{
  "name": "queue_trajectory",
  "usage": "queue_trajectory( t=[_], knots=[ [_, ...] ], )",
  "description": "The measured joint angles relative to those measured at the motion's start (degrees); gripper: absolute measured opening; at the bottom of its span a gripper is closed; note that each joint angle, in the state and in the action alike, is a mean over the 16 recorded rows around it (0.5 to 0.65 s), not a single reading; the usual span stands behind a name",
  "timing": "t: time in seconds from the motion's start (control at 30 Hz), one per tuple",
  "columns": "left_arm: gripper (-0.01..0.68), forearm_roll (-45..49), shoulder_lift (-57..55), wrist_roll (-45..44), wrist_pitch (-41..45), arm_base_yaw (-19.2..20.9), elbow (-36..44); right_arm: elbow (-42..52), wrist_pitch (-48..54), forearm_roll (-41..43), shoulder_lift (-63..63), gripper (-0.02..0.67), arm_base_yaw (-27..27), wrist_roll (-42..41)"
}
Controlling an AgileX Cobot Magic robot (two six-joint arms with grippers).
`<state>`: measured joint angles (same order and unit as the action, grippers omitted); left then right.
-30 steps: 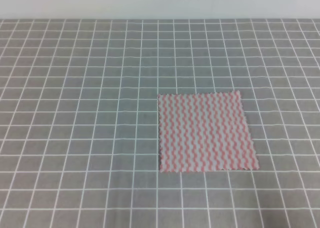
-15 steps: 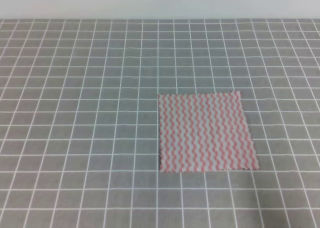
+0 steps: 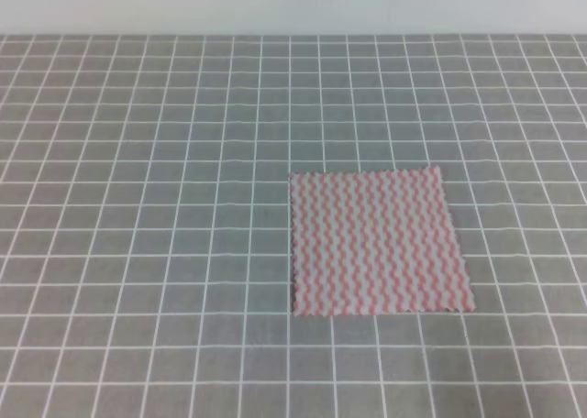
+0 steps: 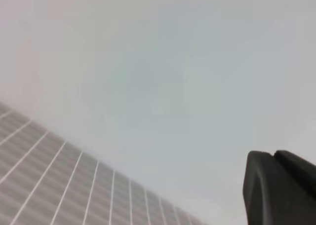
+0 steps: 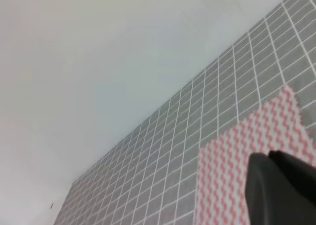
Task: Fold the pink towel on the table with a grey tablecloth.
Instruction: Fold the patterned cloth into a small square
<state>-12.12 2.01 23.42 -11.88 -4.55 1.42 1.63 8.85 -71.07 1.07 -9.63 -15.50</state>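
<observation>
Grey white-gridded tablecloth table before you, one flat pink-and-white zigzag square towel on it, one dark gripper tip in each wrist view, left gripper, right gripper, spread or pressed together you cannot tell.

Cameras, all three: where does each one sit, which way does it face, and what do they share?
Exterior high: above the front edge, looking down at the pink towel lying flat on the grey tablecloth; no robot part shows.
Left wrist: on the left arm, tilted up at the pale wall and a strip of tablecloth; dark left tool at lower right.
Right wrist: on the right arm, tilted up at the wall, tablecloth and towel; dark right tool.
Exterior and right wrist share the towel.
</observation>
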Motion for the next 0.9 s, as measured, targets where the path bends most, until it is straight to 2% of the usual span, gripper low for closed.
queue_trajectory(
  t=[0.23, 0.47, 0.7, 0.9],
  knots=[
    [-0.001, -2.22, -0.03, 2.08, 1.10, 0.00, -0.03, -0.05, -1.50, -2.02, 0.93, -0.016, 0.00, -2.70],
    [-0.001, -3.18, -1.07, 2.75, 8.89, 0.00, -1.79, -2.56, -1.12, -1.56, 6.60, -0.016, 0.00, -4.70],
    [-0.001, -1.81, -5.82, -3.74, 16.61, 0.00, -6.99, -9.52, 1.81, 0.61, 18.37, -0.016, 0.00, -11.67],
    [-0.001, -0.90, -12.18, -9.80, 16.75, -0.01, -11.73, -15.35, 3.10, 0.20, 28.48, -0.017, 0.01, -18.63]
  ],
)
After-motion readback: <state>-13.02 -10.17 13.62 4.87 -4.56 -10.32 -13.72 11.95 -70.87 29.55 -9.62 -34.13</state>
